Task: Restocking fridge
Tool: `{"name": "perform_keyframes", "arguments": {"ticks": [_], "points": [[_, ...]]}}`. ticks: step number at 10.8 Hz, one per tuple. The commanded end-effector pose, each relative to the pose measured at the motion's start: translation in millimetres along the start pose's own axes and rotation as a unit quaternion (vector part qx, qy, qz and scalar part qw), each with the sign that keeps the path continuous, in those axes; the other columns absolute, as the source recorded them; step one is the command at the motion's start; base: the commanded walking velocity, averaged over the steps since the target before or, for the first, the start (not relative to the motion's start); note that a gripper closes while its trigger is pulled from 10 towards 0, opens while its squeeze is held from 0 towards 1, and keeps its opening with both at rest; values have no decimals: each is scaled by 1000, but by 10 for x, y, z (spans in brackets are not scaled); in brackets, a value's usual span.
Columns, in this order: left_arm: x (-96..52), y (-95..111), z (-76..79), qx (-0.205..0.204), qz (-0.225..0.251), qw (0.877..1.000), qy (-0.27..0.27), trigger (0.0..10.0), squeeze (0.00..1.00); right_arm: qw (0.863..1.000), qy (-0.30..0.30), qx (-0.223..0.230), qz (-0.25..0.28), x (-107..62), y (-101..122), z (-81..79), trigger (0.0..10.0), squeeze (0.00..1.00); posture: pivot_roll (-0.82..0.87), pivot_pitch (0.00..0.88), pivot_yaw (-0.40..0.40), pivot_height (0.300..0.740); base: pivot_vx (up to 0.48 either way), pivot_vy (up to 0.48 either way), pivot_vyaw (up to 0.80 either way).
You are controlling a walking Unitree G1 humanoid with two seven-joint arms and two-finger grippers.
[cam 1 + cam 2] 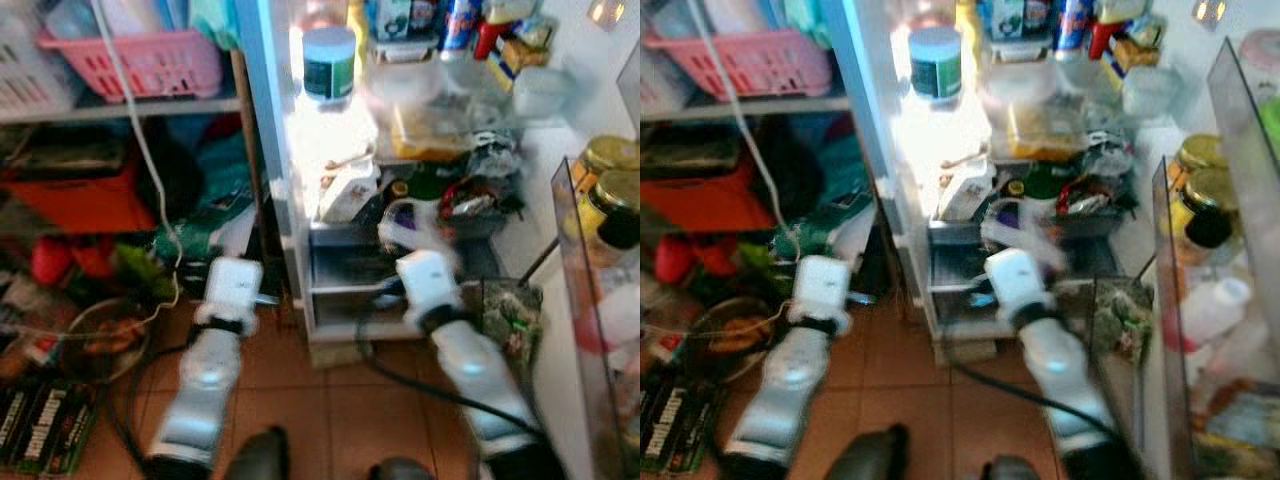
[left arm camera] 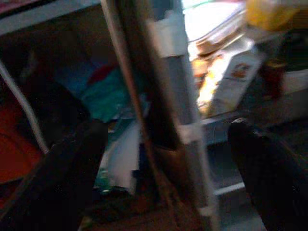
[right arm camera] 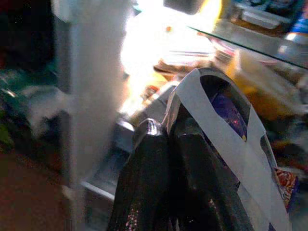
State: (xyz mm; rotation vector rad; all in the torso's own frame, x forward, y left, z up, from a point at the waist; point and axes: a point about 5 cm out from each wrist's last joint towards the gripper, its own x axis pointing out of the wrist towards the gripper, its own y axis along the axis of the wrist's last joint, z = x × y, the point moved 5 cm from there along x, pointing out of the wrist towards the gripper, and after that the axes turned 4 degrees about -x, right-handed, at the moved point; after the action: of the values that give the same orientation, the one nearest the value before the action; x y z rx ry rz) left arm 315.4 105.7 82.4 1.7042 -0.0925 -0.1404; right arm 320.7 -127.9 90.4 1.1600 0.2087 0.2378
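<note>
The open fridge (image 1: 300, 250) stands before me, its lit shelves crowded with food. My right gripper (image 3: 166, 159) is shut on a white packet with a purple print (image 3: 231, 139), held up in front of the lower shelf and blurred in the left eye view (image 1: 405, 215). My left gripper (image 2: 168, 163) is open and holds nothing, low by the fridge's left wall (image 2: 185, 96), its silver arm (image 1: 215, 350) over the tiled floor. A white jar with a dark green label (image 1: 328, 62) stands on an upper shelf, and a small white carton (image 1: 350, 190) sits lower down.
The fridge door shelf (image 1: 575, 260) at the right holds gold-lidded jars (image 1: 610, 160). A cluttered rack at the left carries a pink basket (image 1: 140, 60) and an orange box (image 1: 85, 200). A bowl (image 1: 100, 340) and a cable (image 1: 440, 390) lie on the floor.
</note>
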Motion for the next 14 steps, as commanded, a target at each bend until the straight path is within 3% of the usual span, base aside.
{"name": "perform_keyframes", "arguments": {"ticks": [1, 4, 9, 14], "points": [[-4, -7, -92, 4, -3, 1000, 9, 10000, 0, 1000, -2, 5, 20, 26, 92, -4, 10000, 0, -8, 105, 3, 740, 0, -319, 0], [-8, -14, -94, 0, -2, 1000, 9, 10000, 0, 1000, 5, 1, 28, 49, 116, -30, 10000, 0, -4, 86, -2, 740, 92, -291, 0], [-18, -1, -127, -21, 6, 1000, 10, 10000, 0, 999, 20, -5, 37, 48, 139, -94, 10000, 0, -4, 84, 0, 740, 343, 0, 0], [-24, 14, -116, -14, 11, 1000, 11, 10000, 0, 999, 24, -6, 40, 42, 141, -124, 10000, 0, -1, 86, 0, 740, 0, 0, 0]]}}
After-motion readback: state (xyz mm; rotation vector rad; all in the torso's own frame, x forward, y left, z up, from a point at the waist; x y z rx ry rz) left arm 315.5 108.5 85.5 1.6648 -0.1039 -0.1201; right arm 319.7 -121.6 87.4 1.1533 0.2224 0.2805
